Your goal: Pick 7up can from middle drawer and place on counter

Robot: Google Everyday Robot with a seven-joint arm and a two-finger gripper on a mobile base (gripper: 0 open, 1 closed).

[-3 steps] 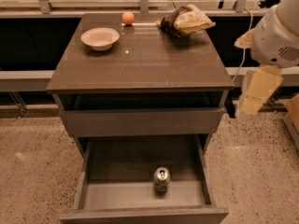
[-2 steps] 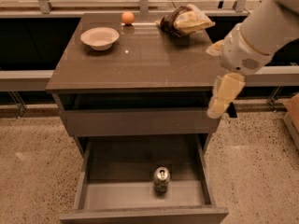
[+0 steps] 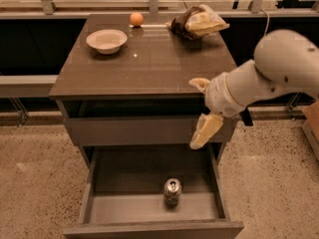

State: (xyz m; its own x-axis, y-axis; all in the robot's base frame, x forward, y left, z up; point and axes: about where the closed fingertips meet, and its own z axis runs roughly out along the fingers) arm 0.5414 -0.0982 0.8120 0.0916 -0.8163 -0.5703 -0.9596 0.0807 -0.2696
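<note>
From where I stood, the end effector (image 3: 199, 111) hung just off the front right corner of the table (image 3: 149, 68). It sat below the front edge and above the right side of the open drawer (image 3: 124, 209). Its two pale fingers (image 3: 206, 130) looked spread apart, with nothing between them. The can (image 3: 172, 191) stood upright on the drawer floor, a little right of centre and closer to the drawer's front wall than to its back. It was well below the end effector and touched nothing else.

Several things looked likely to go wrong. The arm was crowded against the front right corner, so a careless descent could strike the table's front edge or the closed panel above the drawer. The can was slim, smooth and free-standing, and an off-centre approach would probably tip it or send it rolling across the floor. The drawer's low walls left little room for a finger on the near side. A weak pinch might also let the can slip on the way up past the front edge.

I counted one can, one open drawer and one end effector. On the table there was one white bowl (image 3: 106, 40) toward the back left corner. One orange ball (image 3: 136, 19) sat at the back edge, and one crumpled bag (image 3: 199, 23) lay at the back right corner.
</note>
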